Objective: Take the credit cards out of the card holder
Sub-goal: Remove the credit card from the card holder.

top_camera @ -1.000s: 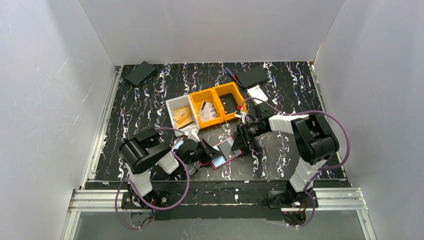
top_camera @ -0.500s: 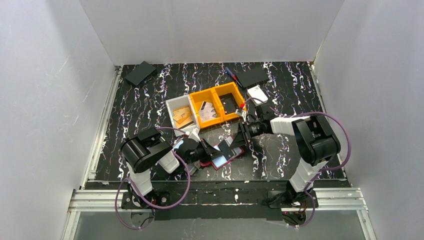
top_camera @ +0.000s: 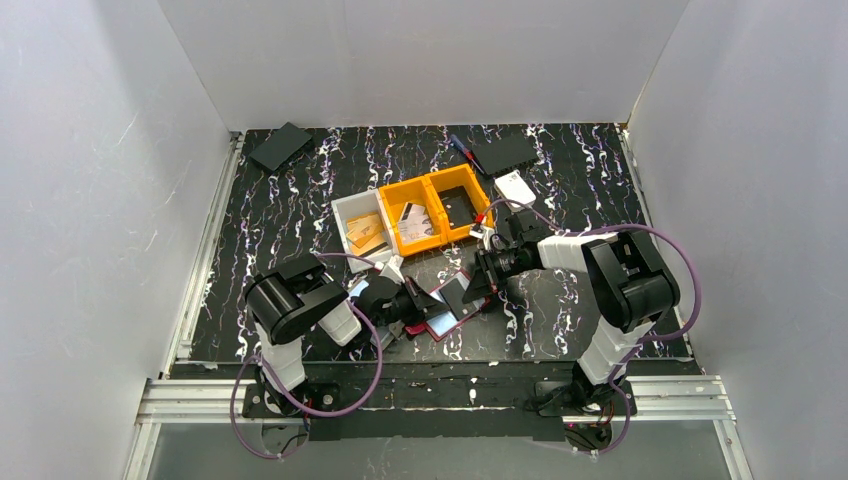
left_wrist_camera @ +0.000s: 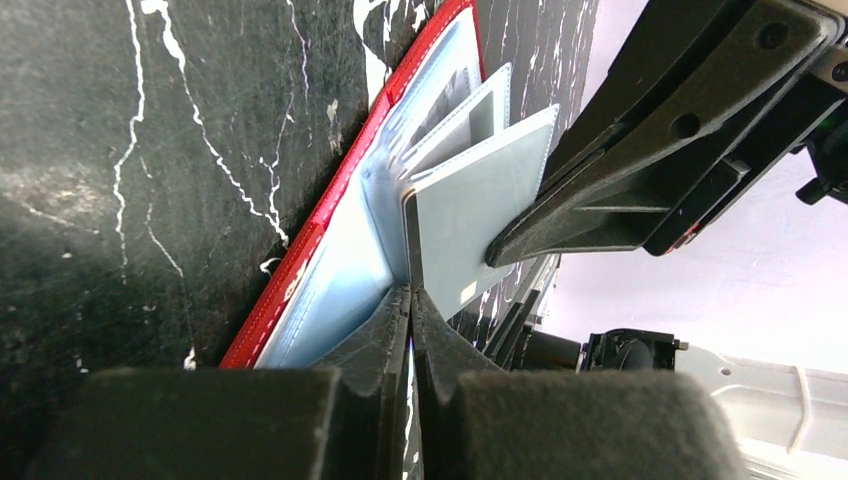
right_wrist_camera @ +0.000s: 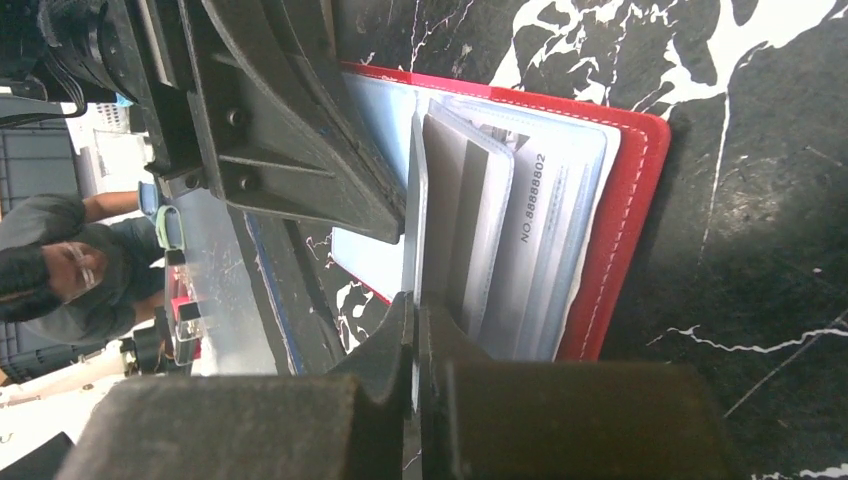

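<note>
The red card holder (top_camera: 450,320) lies open on the table between both arms, its clear sleeves fanned up (left_wrist_camera: 300,258) (right_wrist_camera: 625,230). One sleeve leaf stands upright with a greyish credit card (left_wrist_camera: 470,215) in it. My left gripper (top_camera: 417,303) (left_wrist_camera: 411,292) is shut on that leaf's near edge. My right gripper (top_camera: 479,282) (right_wrist_camera: 415,300) is shut on the thin edge of the same leaf from the opposite side, on the greyish card (right_wrist_camera: 440,200). A light card printed with a number (right_wrist_camera: 540,215) lies in another sleeve.
Two joined orange bins (top_camera: 436,195) and a white bin (top_camera: 345,208) holding tan cards stand just behind the holder. Black pads lie at the back left (top_camera: 280,146) and back right (top_camera: 505,153), with a white card (top_camera: 515,188) and a pen (top_camera: 462,150) nearby.
The right gripper closed and now sits slightly back to the right with the leaf. The left gripper shifted a little right. The holder stayed put.
</note>
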Action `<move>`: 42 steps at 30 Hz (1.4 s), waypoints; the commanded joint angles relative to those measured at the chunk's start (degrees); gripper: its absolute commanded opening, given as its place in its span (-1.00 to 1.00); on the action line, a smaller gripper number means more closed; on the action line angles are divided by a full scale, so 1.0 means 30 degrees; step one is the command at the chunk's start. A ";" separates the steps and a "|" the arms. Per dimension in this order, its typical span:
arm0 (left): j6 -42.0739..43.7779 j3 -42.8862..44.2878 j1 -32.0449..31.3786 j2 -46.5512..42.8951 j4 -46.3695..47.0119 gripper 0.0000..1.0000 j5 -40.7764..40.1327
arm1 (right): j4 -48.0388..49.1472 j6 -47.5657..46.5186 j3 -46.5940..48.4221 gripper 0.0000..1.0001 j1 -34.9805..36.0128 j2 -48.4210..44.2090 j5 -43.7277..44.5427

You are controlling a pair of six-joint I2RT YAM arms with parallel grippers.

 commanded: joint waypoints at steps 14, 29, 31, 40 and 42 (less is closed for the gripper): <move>0.0546 -0.0460 -0.0079 0.0244 0.3148 -0.15 0.0107 | 0.4776 0.4417 -0.0969 -0.97 -0.1175 -0.0805 -0.4629; 0.0868 0.0638 0.0091 -0.0293 0.3115 -0.39 0.0558 | 0.6171 0.5837 -0.1208 -0.97 -0.0776 -0.0133 -0.5963; 0.0860 0.0854 0.0155 -0.0264 0.3137 -0.63 0.0751 | 0.6146 0.5844 -0.1177 -0.97 -0.0686 -0.0020 -0.5886; 0.1628 0.0206 0.0811 -0.0968 0.3589 -1.00 0.1416 | 0.4489 0.4505 -0.0647 -0.49 -0.0977 0.0031 -0.5071; 0.2014 -0.0062 0.0908 -0.1220 0.3583 -1.00 0.1644 | 0.4275 0.4314 -0.0591 -0.40 -0.1082 0.0063 -0.4993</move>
